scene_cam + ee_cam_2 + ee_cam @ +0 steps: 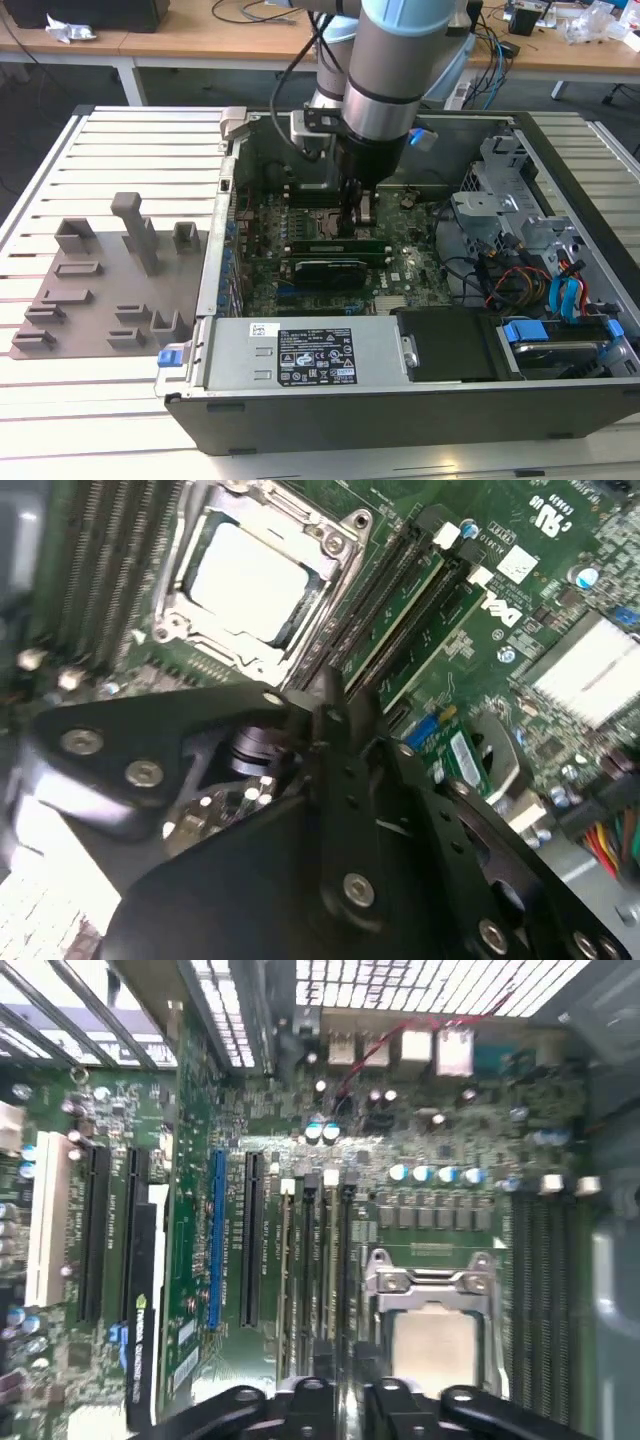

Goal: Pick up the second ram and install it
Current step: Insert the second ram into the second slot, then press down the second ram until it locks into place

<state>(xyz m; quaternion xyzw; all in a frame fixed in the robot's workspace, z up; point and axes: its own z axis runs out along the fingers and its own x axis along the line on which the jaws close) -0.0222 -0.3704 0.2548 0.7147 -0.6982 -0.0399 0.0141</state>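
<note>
My gripper [355, 222] reaches down into the open computer case, right beside the square processor socket [430, 1330]. The second ram [400, 610], a thin green stick, stands on edge in a black memory slot on the motherboard and runs straight in between my fingertips. In the second wrist view the black fingers [350, 780] are coming together in a narrow tip at one end of the stick, with the gripper [328, 685] closing on it. In the first wrist view the ram [330, 1270] shows as a pale line leading into the gripper [347, 1385]. From the exterior view the ram [335, 243] lies level just under the gripper.
Another green stick [430, 630] sits in the neighbouring slot. The grey fixture plate [100, 280] with upright blocks lies at the exterior view's left, outside the case. Cables and drive bays [560, 290] crowd the case's right side. A graphics card [325, 268] lies just in front of the slots.
</note>
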